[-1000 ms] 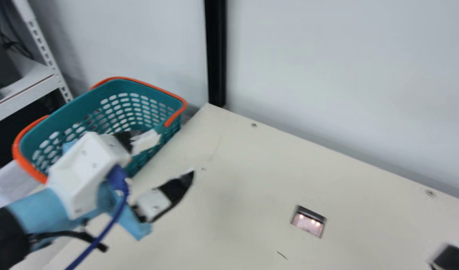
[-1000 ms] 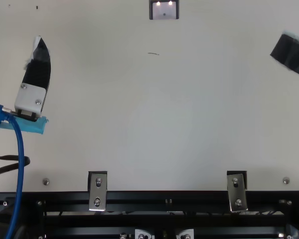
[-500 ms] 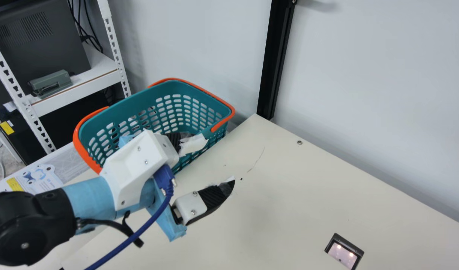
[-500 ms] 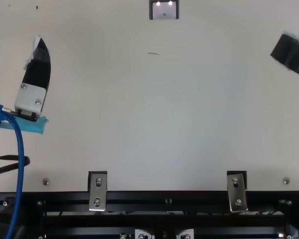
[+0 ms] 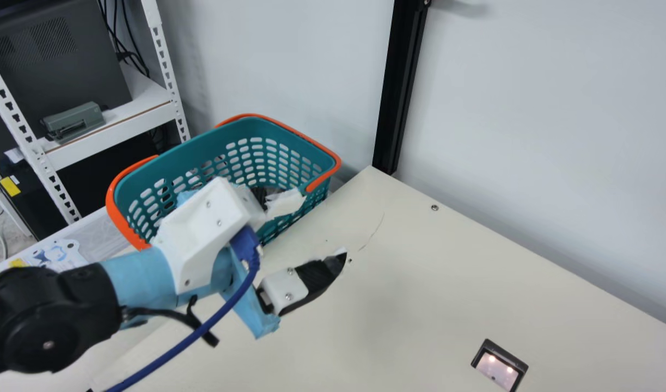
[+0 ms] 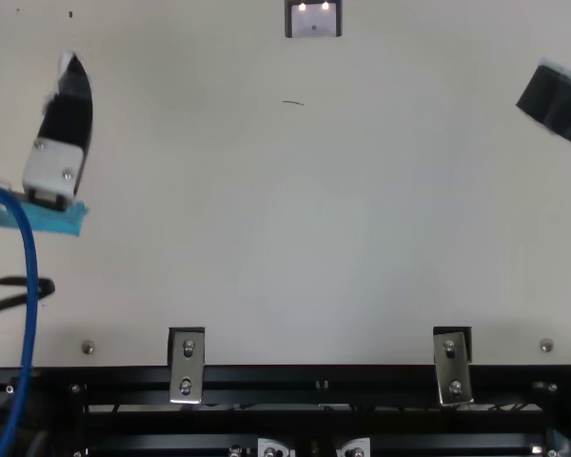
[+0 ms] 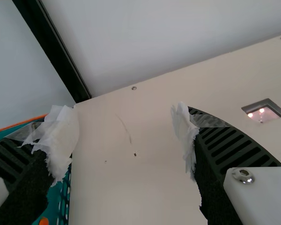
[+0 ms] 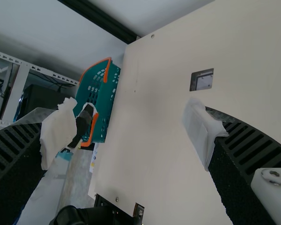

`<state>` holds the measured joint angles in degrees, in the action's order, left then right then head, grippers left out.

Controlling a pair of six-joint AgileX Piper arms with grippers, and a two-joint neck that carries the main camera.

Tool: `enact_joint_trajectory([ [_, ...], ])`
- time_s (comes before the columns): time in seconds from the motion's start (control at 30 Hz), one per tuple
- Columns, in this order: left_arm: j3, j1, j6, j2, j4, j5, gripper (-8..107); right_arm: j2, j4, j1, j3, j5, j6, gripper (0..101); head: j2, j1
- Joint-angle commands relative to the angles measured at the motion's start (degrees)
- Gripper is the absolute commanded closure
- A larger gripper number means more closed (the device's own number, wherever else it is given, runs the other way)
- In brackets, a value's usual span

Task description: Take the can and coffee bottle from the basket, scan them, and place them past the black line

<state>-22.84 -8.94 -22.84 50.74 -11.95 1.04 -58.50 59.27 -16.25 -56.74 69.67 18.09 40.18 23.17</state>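
Observation:
The teal basket with orange handles stands beside the table's far left corner; its floor is hidden behind my left gripper and the near wall. That gripper hangs by the basket's table side, one finger over the rim area, the other above the table. In the left wrist view, my left gripper has its taped fingers wide apart, nothing between them. At the top view's right edge is part of my right gripper; its wrist view shows the right gripper open and empty. A scanner window lies lit in the table.
A white shelf with dark equipment stands left of the basket. Behind the table rise a pale wall and a black post. Metal brackets sit on the near edge.
The neck camera turned between the first two main pictures. Since half a second ago, my left gripper has shifted slightly away from the table's near edge, still open. The right one has kept still.

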Motion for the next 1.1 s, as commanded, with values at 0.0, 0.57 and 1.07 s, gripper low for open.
enact_joint_trajectory([
  [0.0,-2.64,0.72,1.68,2.81,0.81,0.32,9,0.00,0.00,0.00,0.00,0.00,0.00,0,1.16,1.67],
  [0.57,-29.26,14.11,12.02,27.12,4.85,-3.80,9,0.00,0.00,0.00,0.00,0.00,0.00,0,1.16,1.67],
  [1.07,-52.00,23.97,27.42,52.86,14.67,-25.07,9,0.00,0.00,0.00,0.00,0.00,0.00,0,1.16,1.67],
])
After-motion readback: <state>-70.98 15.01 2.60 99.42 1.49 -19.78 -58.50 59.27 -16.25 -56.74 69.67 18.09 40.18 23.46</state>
